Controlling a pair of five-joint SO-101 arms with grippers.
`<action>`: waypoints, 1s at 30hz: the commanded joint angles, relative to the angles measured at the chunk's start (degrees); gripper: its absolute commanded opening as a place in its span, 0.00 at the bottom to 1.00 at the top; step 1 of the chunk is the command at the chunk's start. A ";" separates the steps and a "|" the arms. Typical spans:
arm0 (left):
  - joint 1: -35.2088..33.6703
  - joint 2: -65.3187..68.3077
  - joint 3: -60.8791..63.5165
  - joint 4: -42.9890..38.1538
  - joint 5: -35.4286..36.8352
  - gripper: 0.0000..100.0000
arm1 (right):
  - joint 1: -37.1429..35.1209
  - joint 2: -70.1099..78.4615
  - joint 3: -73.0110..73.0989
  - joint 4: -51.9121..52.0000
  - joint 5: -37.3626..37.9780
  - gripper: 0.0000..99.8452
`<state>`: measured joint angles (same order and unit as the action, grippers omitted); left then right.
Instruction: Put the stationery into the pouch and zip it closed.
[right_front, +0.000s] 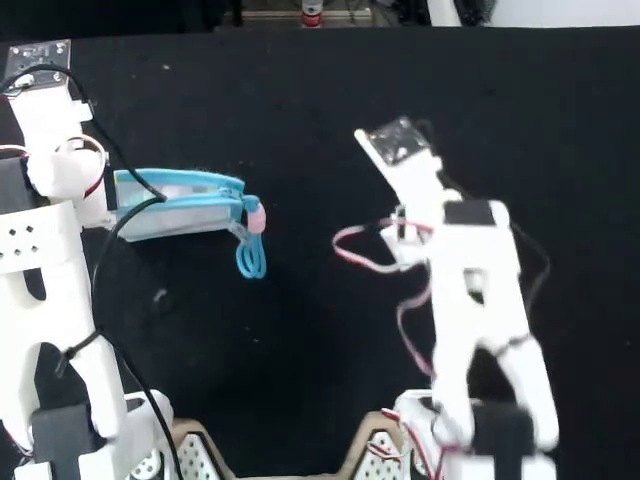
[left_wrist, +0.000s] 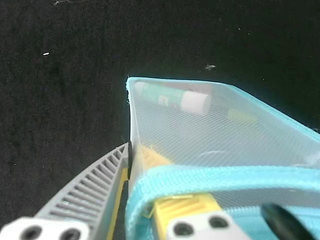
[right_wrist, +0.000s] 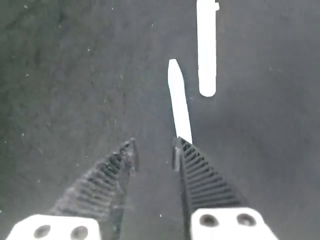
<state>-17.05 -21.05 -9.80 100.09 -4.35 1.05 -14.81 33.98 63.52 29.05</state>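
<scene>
The pouch (right_front: 180, 205) is pale blue mesh with teal edging and is held up above the left of the black table. Its pink zip pull (right_front: 257, 220) and blue strap loop (right_front: 250, 262) are at its right end. My left gripper (right_front: 108, 208) is shut on the pouch's left end. In the left wrist view the pouch (left_wrist: 210, 135) is clamped between my grey and yellow fingers (left_wrist: 137, 156), and a green-and-white stick (left_wrist: 175, 96) and yellow items show inside it. My right gripper (right_front: 397, 142) stands mid-table, slightly open and holding nothing (right_wrist: 154, 150). Two white elongated shapes (right_wrist: 207, 45) (right_wrist: 179, 102) lie just beyond it.
Pink and red cables (right_front: 360, 255) loop off the right arm over the mat. Black cable runs from the left arm across the pouch's left end. Bare black mat separates the pouch from the right arm. The arm bases stand at the table's near edge.
</scene>
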 joint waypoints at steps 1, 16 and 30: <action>-0.40 -0.26 -3.12 0.09 -0.44 0.03 | -0.88 10.68 -8.31 -0.44 5.01 0.11; -0.40 -0.26 -3.03 0.18 -0.53 0.03 | 0.97 28.53 -21.49 -0.09 13.89 0.16; -0.40 -0.35 -3.03 0.18 -0.53 0.03 | 0.88 31.34 -25.89 2.90 9.67 0.01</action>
<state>-17.05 -21.05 -9.80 100.09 -4.35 2.46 20.26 10.77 64.13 41.89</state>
